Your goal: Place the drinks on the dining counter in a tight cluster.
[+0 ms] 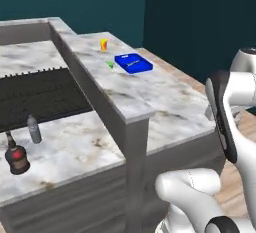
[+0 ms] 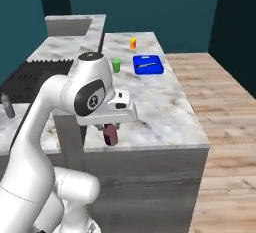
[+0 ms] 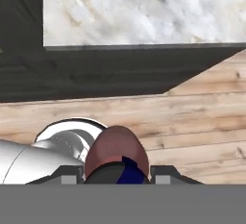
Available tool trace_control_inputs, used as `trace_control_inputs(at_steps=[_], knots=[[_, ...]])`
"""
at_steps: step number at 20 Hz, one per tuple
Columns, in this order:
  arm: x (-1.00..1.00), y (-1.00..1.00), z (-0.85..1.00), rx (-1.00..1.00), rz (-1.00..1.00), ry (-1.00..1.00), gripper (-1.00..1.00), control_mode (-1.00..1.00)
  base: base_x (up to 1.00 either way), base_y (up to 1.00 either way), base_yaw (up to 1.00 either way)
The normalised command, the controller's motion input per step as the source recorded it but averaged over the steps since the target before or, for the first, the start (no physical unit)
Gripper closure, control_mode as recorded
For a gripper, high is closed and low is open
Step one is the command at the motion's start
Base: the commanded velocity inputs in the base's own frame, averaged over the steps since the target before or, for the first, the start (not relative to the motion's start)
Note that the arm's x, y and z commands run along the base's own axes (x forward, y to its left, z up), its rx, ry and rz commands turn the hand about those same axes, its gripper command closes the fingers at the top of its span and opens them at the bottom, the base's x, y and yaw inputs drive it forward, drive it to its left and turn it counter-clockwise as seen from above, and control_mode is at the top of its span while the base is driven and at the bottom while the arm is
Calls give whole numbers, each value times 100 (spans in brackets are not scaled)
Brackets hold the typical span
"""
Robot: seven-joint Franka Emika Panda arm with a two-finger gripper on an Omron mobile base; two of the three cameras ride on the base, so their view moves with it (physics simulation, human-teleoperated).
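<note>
My gripper (image 2: pixel 110 128) is shut on the tiny maroon bottle (image 2: pixel 110 135), holding it in the air at the near left corner of the dining counter (image 2: pixel 165 112). In the hand view the maroon bottle (image 3: pixel 116 151) sits between the fingers, with wooden floor below it and the dining counter's top (image 3: pixel 144 11) beyond. The slim water bottle (image 1: pixel 34 129) and the squat brown bottle (image 1: pixel 17 157) stand close together on the lower worktop by the black stove. The water bottle (image 2: pixel 7 105) also shows at the left edge of the right base view.
On the dining counter's far part stand a green cup (image 2: pixel 116 65), a yellow-orange cup (image 2: pixel 133 43) and a blue tray (image 2: pixel 148 64). A raised grey ledge (image 1: pixel 95 92) separates the counter from the stove worktop. Wooden floor (image 2: pixel 225 127) lies to the right.
</note>
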Motion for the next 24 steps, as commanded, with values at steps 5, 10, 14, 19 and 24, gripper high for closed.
trace_control_inputs(at_steps=[5,10,14,19,24], knots=[[0,0,0,0,0,0,100,100,30,-68,68],[0,0,0,0,0,0,100,100,24,-69,72],[0,0,0,0,0,0,100,100,6,-76,48],[0,0,0,0,0,0,100,100,36,-49,13],[0,0,0,0,0,0,100,100,60,-49,-3]])
